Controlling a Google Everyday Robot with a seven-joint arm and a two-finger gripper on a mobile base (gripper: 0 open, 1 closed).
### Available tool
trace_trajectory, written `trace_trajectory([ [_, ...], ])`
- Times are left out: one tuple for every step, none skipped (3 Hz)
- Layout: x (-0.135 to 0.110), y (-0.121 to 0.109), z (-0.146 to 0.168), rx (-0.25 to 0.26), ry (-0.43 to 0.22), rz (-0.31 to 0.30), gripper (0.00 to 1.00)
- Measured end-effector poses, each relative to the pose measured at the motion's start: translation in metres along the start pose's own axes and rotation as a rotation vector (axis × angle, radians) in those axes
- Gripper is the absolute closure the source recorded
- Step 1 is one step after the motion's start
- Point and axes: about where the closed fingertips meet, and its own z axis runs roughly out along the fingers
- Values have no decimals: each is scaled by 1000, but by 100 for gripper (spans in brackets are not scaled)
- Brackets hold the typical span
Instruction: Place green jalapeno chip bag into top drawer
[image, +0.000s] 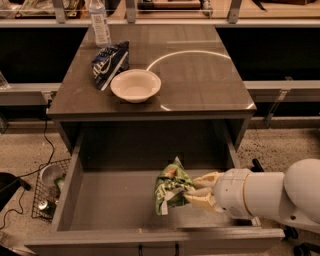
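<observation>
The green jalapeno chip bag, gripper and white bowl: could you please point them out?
green jalapeno chip bag (170, 193): camera view, front face.
gripper (191, 192): camera view, between fingertips, in top drawer (115, 201).
white bowl (135, 85): camera view, inner bottom.

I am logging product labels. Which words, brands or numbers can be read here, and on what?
None can be read.
green jalapeno chip bag, held by the gripper inside the top drawer: markings blurred.
dark blue chip bag: white print blurred.
water bottle: label blurred.

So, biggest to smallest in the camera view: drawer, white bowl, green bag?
Largest: top drawer.
Then white bowl and green jalapeno chip bag, alike, unranked.
The gripper holds the bag inside the drawer.
</observation>
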Motion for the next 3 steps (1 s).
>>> trace_trajectory([
  [-1, 1, 0, 0, 2, -4, 38],
  [-3, 2, 0, -1, 3, -8, 15],
  [-4, 3, 0, -1, 5, -12, 0],
])
